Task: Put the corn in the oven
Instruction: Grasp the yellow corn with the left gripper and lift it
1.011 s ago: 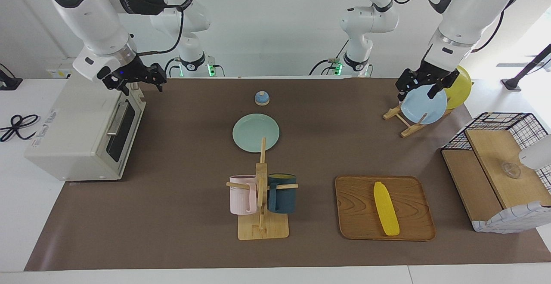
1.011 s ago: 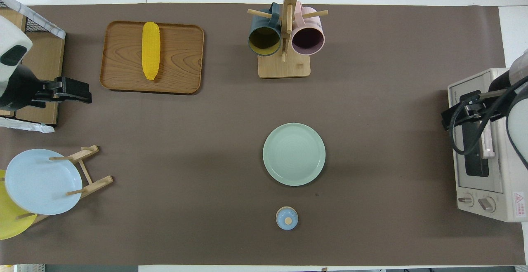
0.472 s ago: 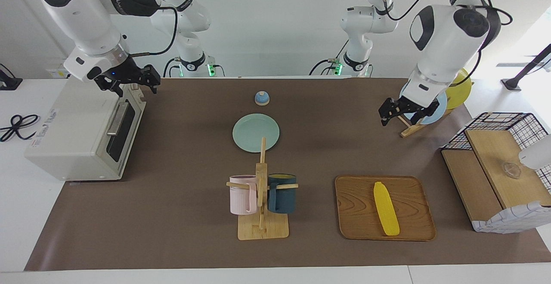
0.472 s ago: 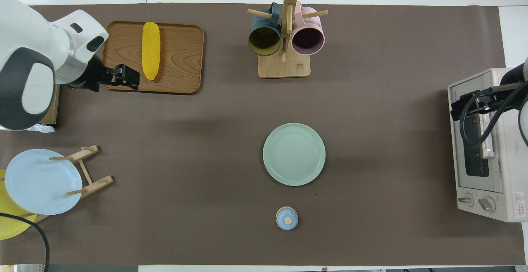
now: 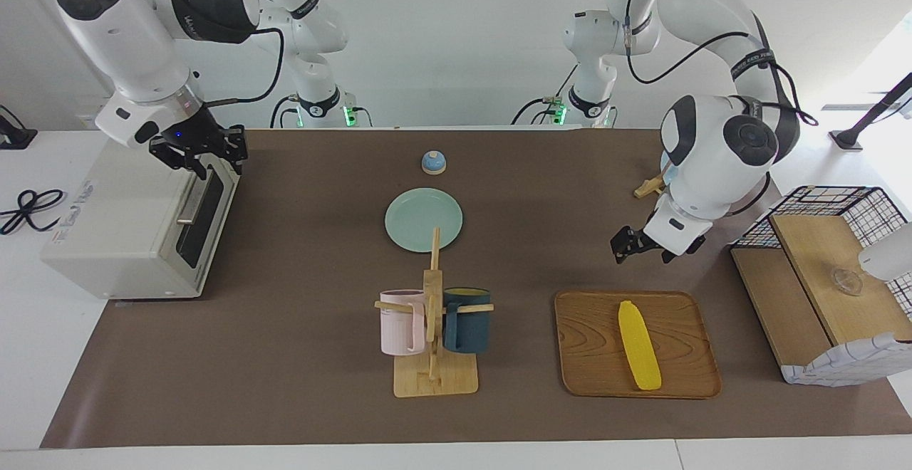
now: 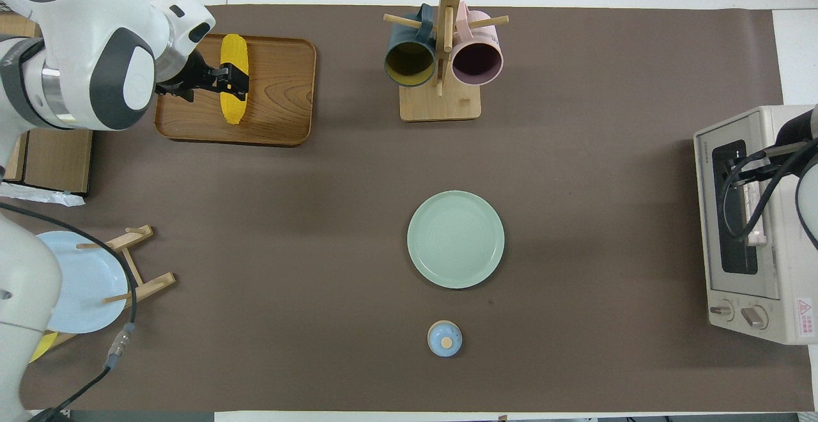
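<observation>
Corn lies on the tray; my left pincer hangs open above it, my right pincer at the oven door, grip unclear.

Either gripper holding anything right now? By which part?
Left gripper: nothing; it is open, up in the air, and the corn lies untouched on the tray. Right gripper: at the oven door's top edge; a grip cannot be told.

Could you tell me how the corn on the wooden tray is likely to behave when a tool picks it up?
The corn is a rounded, tapered cob, so it may roll if nudged sideways on the flat wooden tray. It looks rigid, so it should lift without drooping. Its bumpy surface could slip in a narrow grip.
</observation>
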### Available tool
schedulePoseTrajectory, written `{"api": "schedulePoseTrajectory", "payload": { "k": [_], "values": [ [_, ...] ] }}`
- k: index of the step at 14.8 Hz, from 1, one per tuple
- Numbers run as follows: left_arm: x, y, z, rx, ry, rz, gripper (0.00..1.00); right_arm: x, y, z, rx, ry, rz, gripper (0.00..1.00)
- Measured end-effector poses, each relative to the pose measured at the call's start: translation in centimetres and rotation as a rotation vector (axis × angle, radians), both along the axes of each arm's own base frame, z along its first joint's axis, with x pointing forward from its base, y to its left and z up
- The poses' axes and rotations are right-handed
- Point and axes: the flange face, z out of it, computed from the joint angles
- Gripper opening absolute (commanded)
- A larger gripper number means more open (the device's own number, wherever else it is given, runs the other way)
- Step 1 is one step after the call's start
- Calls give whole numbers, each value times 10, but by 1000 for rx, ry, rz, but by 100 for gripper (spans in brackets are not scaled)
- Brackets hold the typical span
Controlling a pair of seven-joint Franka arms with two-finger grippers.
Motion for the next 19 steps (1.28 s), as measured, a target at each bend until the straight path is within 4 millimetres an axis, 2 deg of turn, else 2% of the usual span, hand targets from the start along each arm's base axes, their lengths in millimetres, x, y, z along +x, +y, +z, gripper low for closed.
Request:
{"api": "schedulePoseTrajectory", "payload": {
  "k": [2, 6, 10, 14, 19],
  "values": [
    [17, 6, -18, -5, -9, -38, 100, -2, -1, -11, -5, -16, 1, 0],
    [38, 29, -37, -15, -77, -55, 100, -2, -15, -26, -51, -31, -2, 0],
    [41, 18, -53, -32, -86, -70, 100, -6, -44, -36, -67, -36, -44, 0],
    [42, 11, -71, -40, -85, -76, 100, -16, -82, -59, -61, -25, -53, 0],
    [45, 11, -84, -42, -92, -74, 100, -19, -83, -67, -59, -16, -52, 0]
  ]
}}
